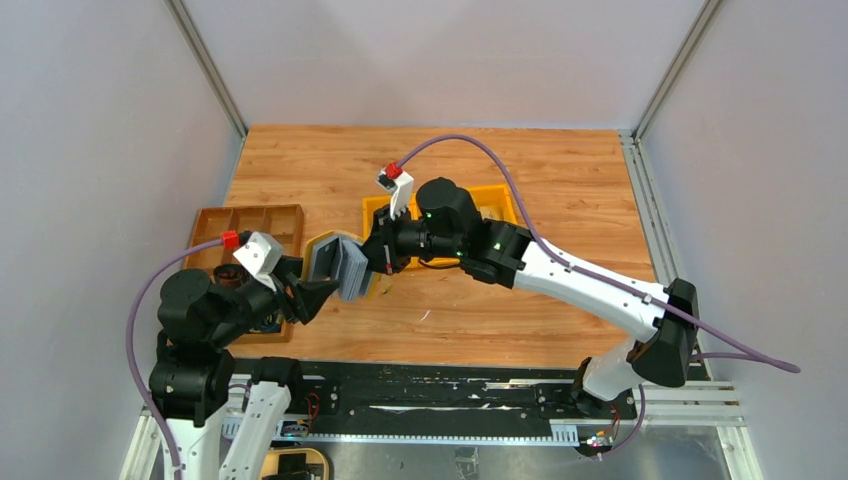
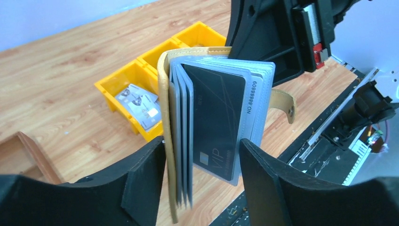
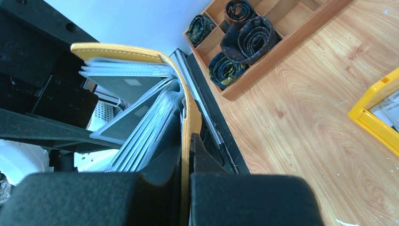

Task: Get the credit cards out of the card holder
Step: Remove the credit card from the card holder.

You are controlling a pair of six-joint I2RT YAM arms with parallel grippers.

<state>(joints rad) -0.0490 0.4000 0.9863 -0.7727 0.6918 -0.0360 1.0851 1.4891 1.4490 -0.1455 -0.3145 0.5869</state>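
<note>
Overhead, the card holder [image 1: 340,265] is held up off the table [image 1: 520,300] between both grippers. A brown tray [image 1: 250,222] lies left of it, and a yellow bin [image 1: 500,197] behind it is half hidden by the right arm [image 1: 590,285].

At the left wrist, the left gripper [image 2: 202,183] stands open astride the holder's loosely fanned grey sleeves and a dark card [image 2: 219,113].

At the right wrist, the right gripper [image 3: 187,150] is clamped on the holder's yellow cover, with rolled ties [image 3: 244,37] in the tray beyond.

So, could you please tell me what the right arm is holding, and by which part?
Its jaws are shut on the card holder, pinching the edge of one yellow cover flap.
</note>
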